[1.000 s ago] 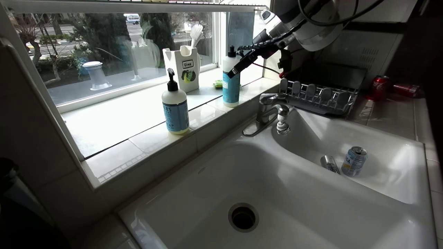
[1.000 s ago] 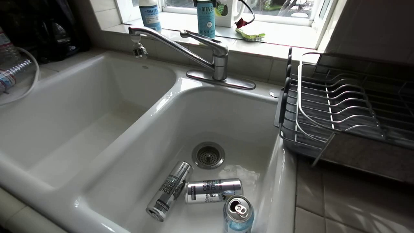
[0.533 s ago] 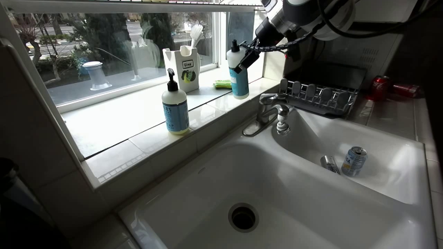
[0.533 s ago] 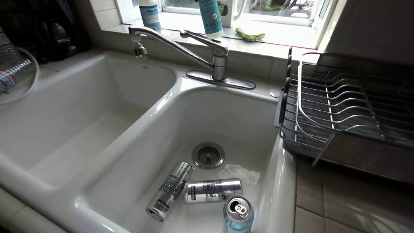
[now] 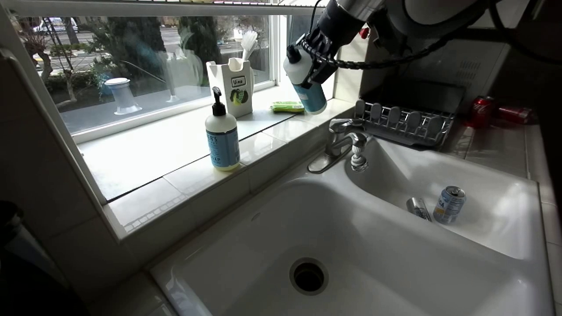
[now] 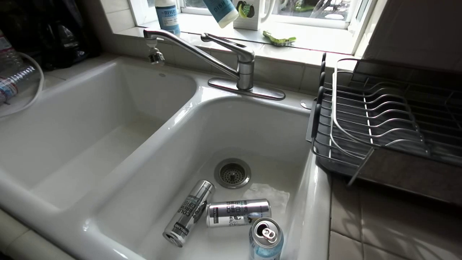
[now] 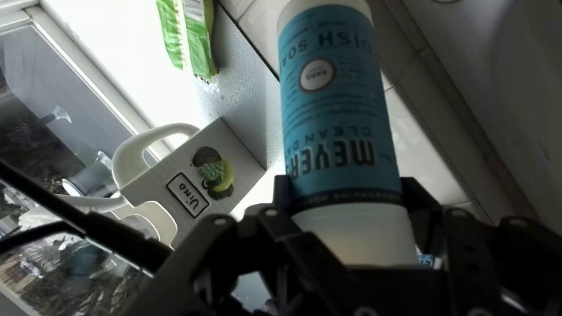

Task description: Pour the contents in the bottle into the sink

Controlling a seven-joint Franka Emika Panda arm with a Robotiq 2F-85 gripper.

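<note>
The bottle (image 5: 310,94) is slim and whitish with a teal dish soap label and a black cap. My gripper (image 5: 312,82) is shut on its upper part and holds it tilted above the window sill, cap end leaning left in this exterior view. Another exterior view shows only its lower end (image 6: 221,11). In the wrist view the fingers (image 7: 344,193) press both sides of the bottle (image 7: 333,109) at the label's edge; its cap is hidden there. The sink (image 5: 373,267), the large deep white basin with a dark drain hole, also shows in an exterior view (image 6: 90,94).
A black pump soap bottle (image 5: 223,145) and a white holder (image 5: 239,90) with a brush stand on the sill beside a green packet (image 5: 287,106). The faucet (image 5: 336,145) rises between the basins. The smaller basin (image 6: 252,122) holds cans. A dish rack (image 6: 368,119) stands beside it.
The bottle has risen off the sill in my gripper and gone from upright to tilted. The arm has moved up and turned with it.
</note>
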